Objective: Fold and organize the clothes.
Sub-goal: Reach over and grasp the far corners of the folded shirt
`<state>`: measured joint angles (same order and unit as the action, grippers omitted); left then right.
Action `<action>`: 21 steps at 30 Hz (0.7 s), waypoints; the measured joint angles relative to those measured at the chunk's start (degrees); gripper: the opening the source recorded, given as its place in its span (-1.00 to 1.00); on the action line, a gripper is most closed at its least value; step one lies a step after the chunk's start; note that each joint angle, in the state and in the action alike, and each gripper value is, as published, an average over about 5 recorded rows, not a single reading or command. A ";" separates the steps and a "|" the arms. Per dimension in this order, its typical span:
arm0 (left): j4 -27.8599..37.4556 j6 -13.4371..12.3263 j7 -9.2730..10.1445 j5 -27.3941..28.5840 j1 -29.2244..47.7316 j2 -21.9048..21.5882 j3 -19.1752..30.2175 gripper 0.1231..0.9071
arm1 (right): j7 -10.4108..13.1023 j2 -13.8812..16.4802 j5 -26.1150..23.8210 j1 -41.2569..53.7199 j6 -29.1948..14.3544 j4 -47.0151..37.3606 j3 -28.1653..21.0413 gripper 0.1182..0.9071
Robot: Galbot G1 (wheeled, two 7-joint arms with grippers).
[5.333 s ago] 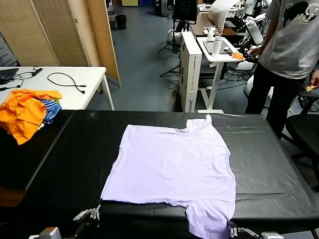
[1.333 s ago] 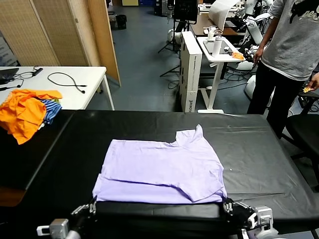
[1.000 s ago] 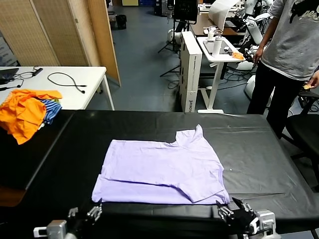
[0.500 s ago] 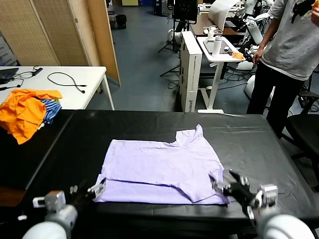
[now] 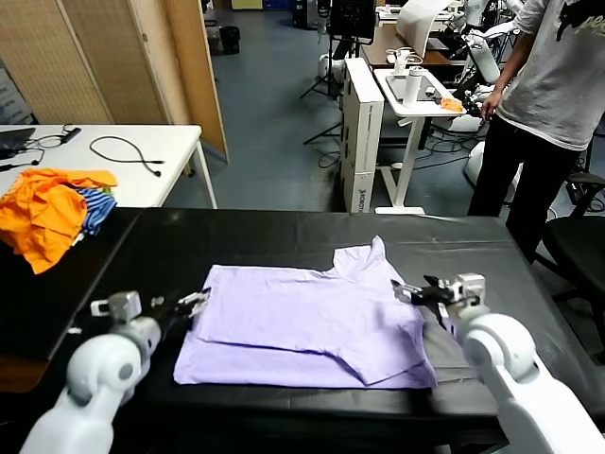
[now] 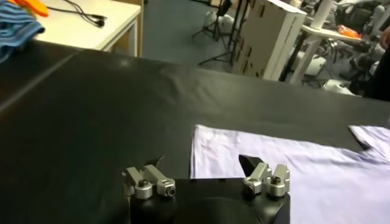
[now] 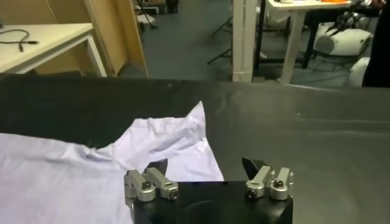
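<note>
While the left gripper [image 5: 192, 304] hovers open at the left edge of the T-shirt [image 5: 312, 322], half-folded on the black table [image 5: 492, 255], the right gripper [image 5: 416, 291], also open, should pinch its own edge level for an even fold.

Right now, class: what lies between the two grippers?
In the head view, only the T-shirt spans from left gripper to right gripper.

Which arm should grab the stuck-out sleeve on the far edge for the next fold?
Right. The right gripper hovers open beside the pale lavender cotton T-shirt's sleeve; the left gripper is at the opposite edge.
</note>
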<state>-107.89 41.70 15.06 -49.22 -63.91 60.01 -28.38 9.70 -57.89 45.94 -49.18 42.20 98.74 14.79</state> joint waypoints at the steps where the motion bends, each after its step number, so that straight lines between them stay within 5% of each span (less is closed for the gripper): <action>1: 1.50 -0.01 -0.23 -0.11 1.47 0.03 0.85 1.00 | -0.62 -0.17 -0.05 0.93 0.00 -1.26 -0.41 1.00; 13: 14.88 -0.08 -3.27 -0.31 13.72 0.51 7.35 1.00 | -4.50 -0.01 -1.08 7.60 0.00 -10.46 -3.05 1.00; 21: 18.19 0.48 -3.19 -2.20 16.51 0.03 8.47 1.00 | -6.49 0.28 -2.57 11.17 0.00 -14.05 -5.71 0.95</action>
<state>-89.70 42.19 11.88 -51.42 -47.40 60.05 -19.90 3.21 -57.60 43.37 -38.00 42.20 84.69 9.09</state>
